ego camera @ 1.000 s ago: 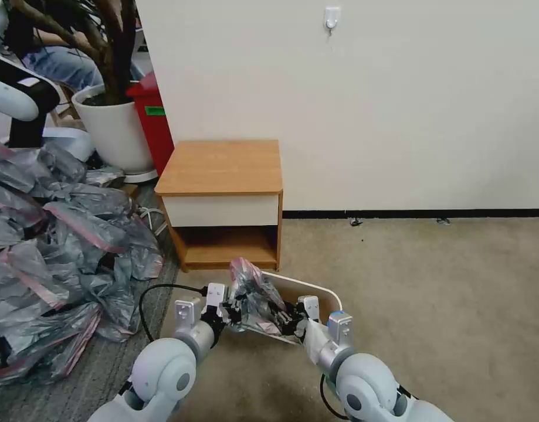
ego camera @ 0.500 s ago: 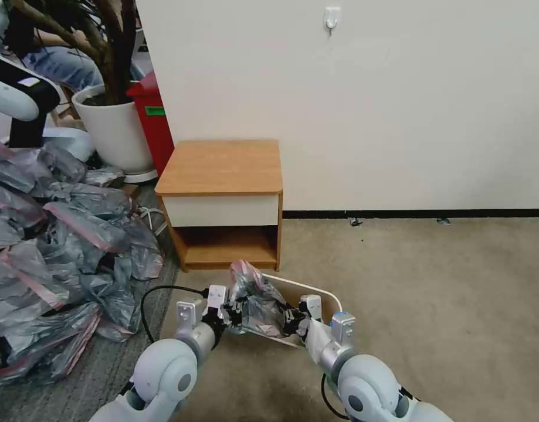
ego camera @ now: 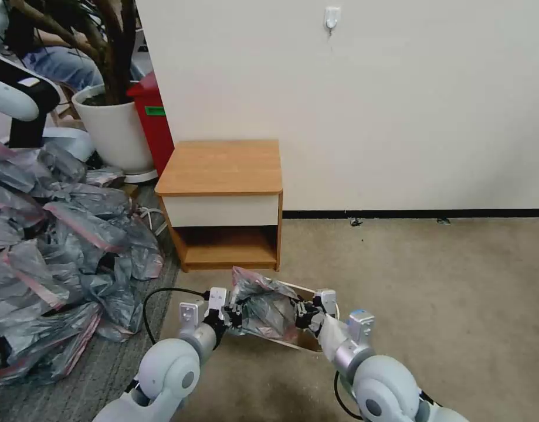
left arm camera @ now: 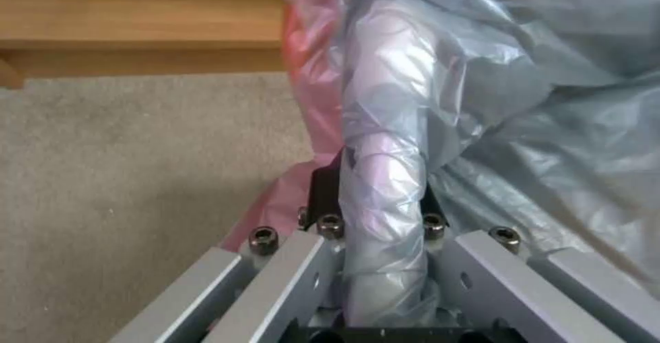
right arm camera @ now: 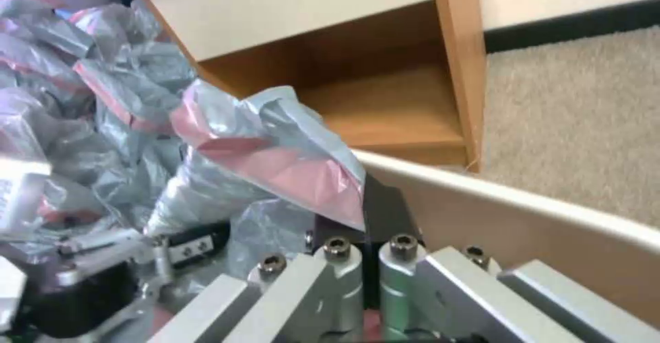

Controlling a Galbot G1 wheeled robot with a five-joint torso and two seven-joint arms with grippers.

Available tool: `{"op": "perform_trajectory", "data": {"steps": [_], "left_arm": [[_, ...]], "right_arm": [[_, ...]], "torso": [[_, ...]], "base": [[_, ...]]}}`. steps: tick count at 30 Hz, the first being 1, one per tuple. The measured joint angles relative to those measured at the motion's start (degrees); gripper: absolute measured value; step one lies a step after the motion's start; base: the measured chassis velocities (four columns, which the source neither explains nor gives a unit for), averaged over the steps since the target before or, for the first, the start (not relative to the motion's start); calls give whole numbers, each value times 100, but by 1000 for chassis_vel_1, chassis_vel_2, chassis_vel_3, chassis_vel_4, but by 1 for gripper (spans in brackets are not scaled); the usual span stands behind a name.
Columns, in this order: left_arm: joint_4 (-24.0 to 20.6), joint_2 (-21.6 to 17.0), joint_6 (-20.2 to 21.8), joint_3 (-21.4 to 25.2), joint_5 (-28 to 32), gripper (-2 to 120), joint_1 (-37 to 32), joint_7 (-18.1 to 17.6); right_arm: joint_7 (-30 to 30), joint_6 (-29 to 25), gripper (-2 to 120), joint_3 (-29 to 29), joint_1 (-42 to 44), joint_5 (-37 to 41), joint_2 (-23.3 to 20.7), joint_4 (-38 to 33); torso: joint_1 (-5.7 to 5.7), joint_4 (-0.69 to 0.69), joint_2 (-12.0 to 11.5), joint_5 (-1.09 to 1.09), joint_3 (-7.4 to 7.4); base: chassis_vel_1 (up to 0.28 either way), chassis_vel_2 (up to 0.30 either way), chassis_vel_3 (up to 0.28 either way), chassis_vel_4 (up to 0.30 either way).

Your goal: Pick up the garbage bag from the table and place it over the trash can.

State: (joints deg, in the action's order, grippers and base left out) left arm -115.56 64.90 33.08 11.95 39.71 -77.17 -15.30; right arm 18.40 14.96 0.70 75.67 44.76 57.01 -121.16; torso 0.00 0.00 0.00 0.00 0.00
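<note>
The grey garbage bag [ego camera: 263,308] with its pink-red rim hangs stretched between both grippers over the cream trash can [ego camera: 309,340], which stands on the carpet in front of the table [ego camera: 222,167]. My left gripper [ego camera: 231,313] is shut on a bunched fold of the bag [left arm camera: 481,100]; in the left wrist view the plastic runs between the left gripper's [left arm camera: 375,198] pads. My right gripper [ego camera: 307,312] is shut on the bag's pink band [right arm camera: 289,173], close over the trash can's rim [right arm camera: 523,198]. The bag hides most of the can's opening.
A big heap of grey bags [ego camera: 52,246] covers the floor at the left. Behind it stand a white plant pot [ego camera: 114,129] and a red bin [ego camera: 155,126]. A black cable [ego camera: 163,290] loops by my left arm. Open carpet [ego camera: 433,281] lies to the right.
My right gripper has moved to the right, pulling the bag wider and flatter across the can. The left gripper has barely shifted.
</note>
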Motion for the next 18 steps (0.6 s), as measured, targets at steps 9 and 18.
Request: {"op": "perform_trajectory", "data": {"steps": [9, 18], "left_arm": [[103, -10, -33, -28, -65, 3, 45, -3], [160, -58, -181, 22, -318, 3, -7, 222]], "right_arm": [[-1, 108, 0, -307, 33, 187, -164, -135], [115, 396, 0, -656, 20, 549, -424, -126]], "torso": [[0, 0, 0, 0, 0], [0, 0, 0, 0, 0]], "base": [[0, 0, 0, 0], [0, 0, 0, 0]]}}
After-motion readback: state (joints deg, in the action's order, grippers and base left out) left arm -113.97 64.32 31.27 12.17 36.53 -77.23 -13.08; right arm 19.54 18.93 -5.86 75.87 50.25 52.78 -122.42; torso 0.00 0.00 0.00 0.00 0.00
